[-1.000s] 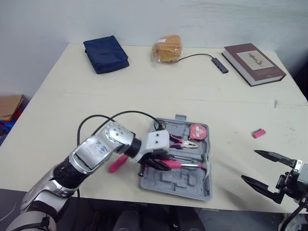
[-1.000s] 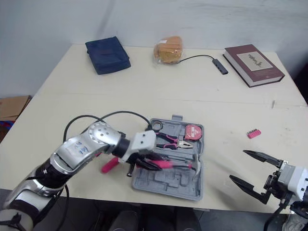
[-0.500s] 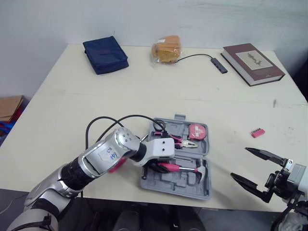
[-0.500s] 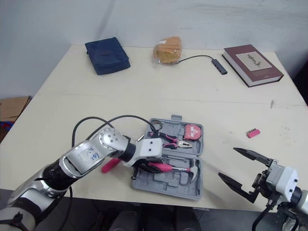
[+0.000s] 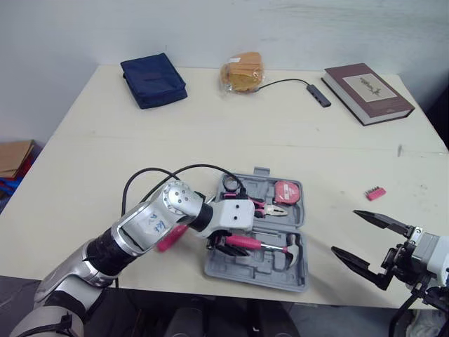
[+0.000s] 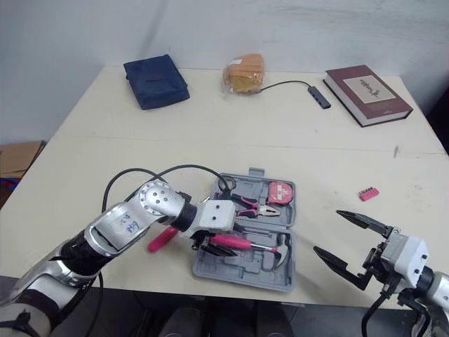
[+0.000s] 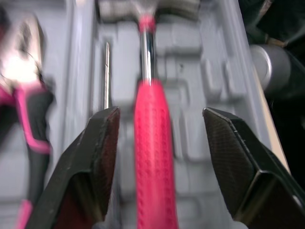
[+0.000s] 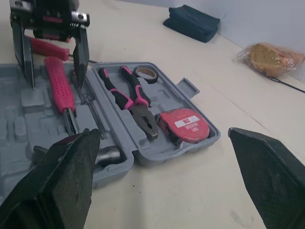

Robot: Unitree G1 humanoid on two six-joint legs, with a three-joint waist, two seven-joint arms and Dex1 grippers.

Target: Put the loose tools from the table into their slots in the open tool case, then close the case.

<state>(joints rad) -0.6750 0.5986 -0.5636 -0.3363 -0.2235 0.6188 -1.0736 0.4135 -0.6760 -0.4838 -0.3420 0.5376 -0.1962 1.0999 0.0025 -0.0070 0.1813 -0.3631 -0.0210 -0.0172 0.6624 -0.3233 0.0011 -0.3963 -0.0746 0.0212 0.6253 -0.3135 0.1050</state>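
The grey tool case (image 5: 254, 265) lies open near the table's front edge. It holds pink-handled pliers (image 5: 264, 206), a red tape measure (image 5: 287, 191), a roll of black tape (image 8: 145, 72) and a hammer (image 5: 247, 241) with a pink handle. My left gripper (image 7: 161, 112) is open, its fingers (image 7: 97, 157) on either side of the hammer's handle without touching it. A pink-handled tool (image 5: 168, 238) lies on the table left of the case, partly hidden behind my left arm. A pink bit holder (image 5: 376, 193) lies on the table at the right. My right gripper (image 5: 344, 231) hangs open right of the case.
At the back of the table lie a navy pouch (image 5: 153, 78), a bag of bread (image 5: 242, 71), a USB hub on a cable (image 5: 319, 95) and a brown book (image 5: 368, 91). A cardboard box (image 5: 14, 154) stands on the floor at the left.
The left gripper opened at the hammer, which lies in the case's near half, and the fingers now stand apart around the handle. The right gripper has moved left, closer to the case.
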